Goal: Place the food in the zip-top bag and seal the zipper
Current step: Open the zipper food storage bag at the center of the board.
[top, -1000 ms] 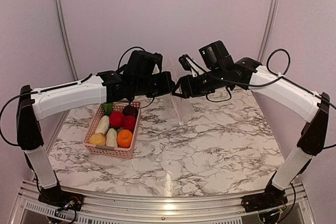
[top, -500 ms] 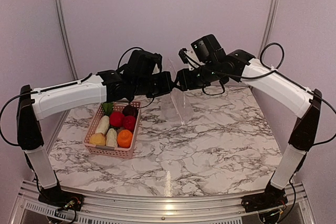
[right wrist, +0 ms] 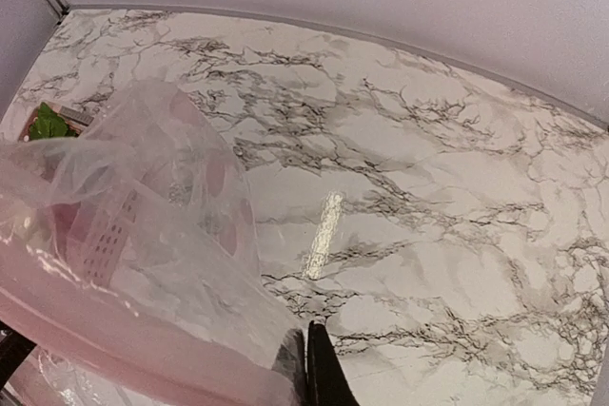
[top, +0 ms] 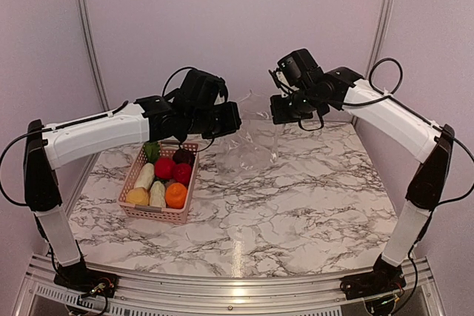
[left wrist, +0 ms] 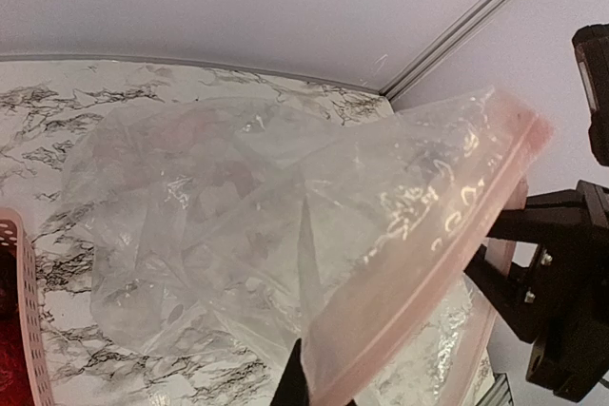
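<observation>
The clear zip-top bag (top: 255, 142) hangs above the marble table between my two grippers, its mouth pulled apart. My left gripper (top: 231, 120) is shut on the mouth's left edge, and my right gripper (top: 278, 112) is shut on its right edge. In the left wrist view the pinkish zipper (left wrist: 428, 273) runs diagonally out of my left gripper (left wrist: 319, 395). In the right wrist view the zip-top bag (right wrist: 162, 235) spreads left from my right gripper (right wrist: 306, 373). The food (top: 164, 167), red, orange, yellow, white and dark pieces, lies in the pink basket (top: 152, 212), left of the bag.
The pink basket stands at the table's left side under the left forearm; it shows through the plastic in the right wrist view (right wrist: 105, 225), with a green leaf (right wrist: 48, 124) beside it. Lilac walls with metal rails (top: 85, 27) close in the back and sides.
My right gripper has shut on the bag's edge and drawn back to the right. The bag, which hung flat from my left gripper, now spreads open between both.
</observation>
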Robot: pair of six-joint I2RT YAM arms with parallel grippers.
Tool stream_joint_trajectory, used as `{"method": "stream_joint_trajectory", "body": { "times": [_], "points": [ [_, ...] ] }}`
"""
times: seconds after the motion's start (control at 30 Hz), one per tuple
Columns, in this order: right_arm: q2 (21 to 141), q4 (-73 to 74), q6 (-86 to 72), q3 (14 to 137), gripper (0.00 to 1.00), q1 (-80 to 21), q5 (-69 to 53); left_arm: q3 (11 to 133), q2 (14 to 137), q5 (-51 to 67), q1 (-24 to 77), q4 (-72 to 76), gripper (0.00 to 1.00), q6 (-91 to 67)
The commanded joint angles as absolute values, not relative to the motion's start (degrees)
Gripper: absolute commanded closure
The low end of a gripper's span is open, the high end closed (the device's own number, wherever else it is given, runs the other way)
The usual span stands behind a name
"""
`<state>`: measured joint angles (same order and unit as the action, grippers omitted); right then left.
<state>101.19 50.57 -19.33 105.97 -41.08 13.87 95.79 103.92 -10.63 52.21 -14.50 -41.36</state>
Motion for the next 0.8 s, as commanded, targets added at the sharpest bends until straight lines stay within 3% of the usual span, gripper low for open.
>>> {"method": "stream_joint_trajectory", "body": {
  "times": [0.0, 0.13, 0.23, 0.37, 0.43, 0.47, 0.5, 0.53, 0.77],
  "points": [
    [97.99, 51.82, -18.47, 107.02, 1.0, -38.87, 18.26, 96.04, 104.76, -11.49, 51.55, -17.47, 1.0, -41.3],
    [98.35, 51.37, -18.48, 105.9, 1.0, -38.92, 15.59, 96.42, 105.38, -6.91, 51.51, -13.79, 0.99, -39.4],
    [98.04, 50.17, -19.19, 104.71, 1.0, -38.99, 13.96, 96.91, 106.05, -3.17, 51.51, -11.57, 0.89, -37.53],
    [97.8, 48.96, -19.46, 104.08, 1.0, -38.87, 12.11, 96.85, 106.0, 1.17, 51.22, -9.07, 0.67, -35.53],
    [98.03, 49.4, -19.02, 104.81, 1.0, -38.79, 12.15, 97.51, 105.83, 4.0, 50.48, -8.72, 0.54, -33.33],
    [98.19, 49.81, -18.6, 105.41, 1.0, -38.62, 12.36, 97.84, 105.39, 4.97, 50.21, -8.73, 0.42, -31.95],
    [98.37, 50.22, -18.11, 106.07, 1.0, -38.2, 12.58, 97.93, 104.79, 5.24, 49.99, -8.88, 0.15, -30.19],
    [98.47, 50.53, -17.61, 106.58, 1.0, -37.72, 12.81, 97.73, 103.85, 5.08, 49.82, -9.14, 0.03, -28.46],
    [97.81, 49.74, -13.51, 108.26, 1.0, -30.82, 10.2, 91.12, 95.68, -2.91, 46.54, -15.98, 0.01, -23.52]
  ]
}}
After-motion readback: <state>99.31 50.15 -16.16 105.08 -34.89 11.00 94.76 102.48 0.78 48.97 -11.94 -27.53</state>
